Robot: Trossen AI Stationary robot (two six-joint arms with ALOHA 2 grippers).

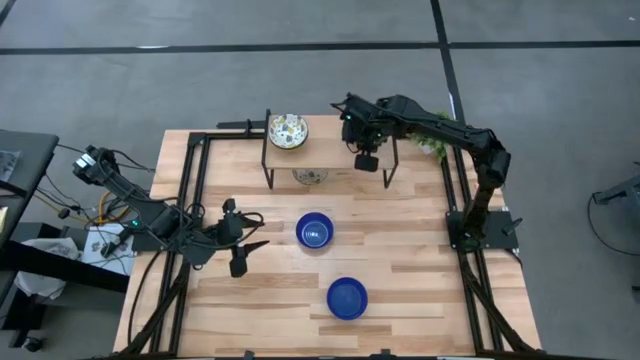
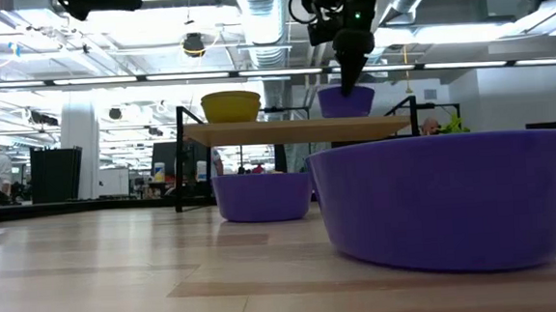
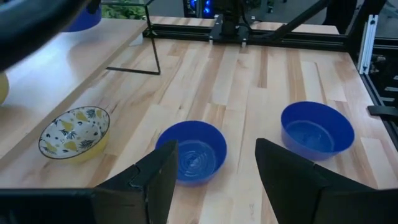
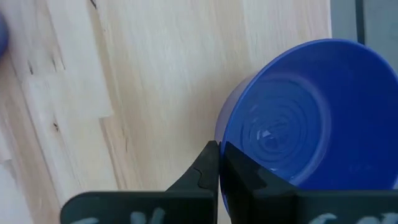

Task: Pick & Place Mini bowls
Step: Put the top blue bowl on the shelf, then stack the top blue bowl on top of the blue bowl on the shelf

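Filling the foreground of the low view, a glossy cobalt blue bowl (image 2: 452,200) sits on the table's front part; from above it is the front blue bowl (image 1: 347,298), round and plain inside.

At the left, the left gripper (image 1: 243,240) hangs well above the wooden table (image 1: 420,270) with its fingers half open and nothing between them, pointed toward the middle blue bowl (image 1: 314,231), which stands apart from it.

Farther back stands a small raised shelf (image 1: 330,152) on dark legs. On its left end rests a floral bowl (image 1: 288,131), white inside with speckled multicolour flowers and yellow outside. A second floral bowl (image 1: 309,177) sits on the table under the shelf.

At the shelf's right end, the right gripper (image 4: 219,163) pinches the rim of a third blue bowl (image 4: 311,112), fingers pressed together on its wall, the bowl resting on the shelf.

Count: three blue bowls, two floral bowls.
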